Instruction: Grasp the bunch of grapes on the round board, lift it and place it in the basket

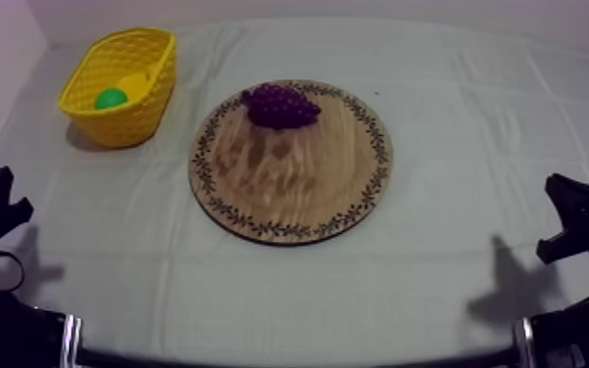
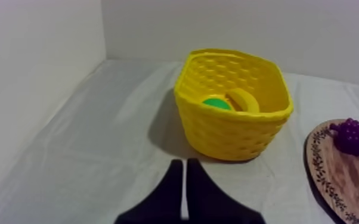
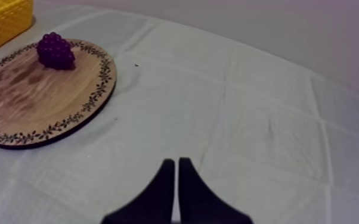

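The grapes point(image 1: 281, 106) are sitting at the far edge of the board point(image 1: 289, 191), near the basket point(image 1: 152, 103), making the carry short. The left gripper point(image 2: 183, 162) and right gripper point(image 3: 176, 161) are resting clenched on nothing, probably parked aside, keeping the board reachable.

Green toy fruit point(image 2: 217, 103) just beside a banana point(image 2: 244, 100); creased grey-white tablecloth point(image 1: 435, 284), pale walls point(image 2: 39, 59) behind.
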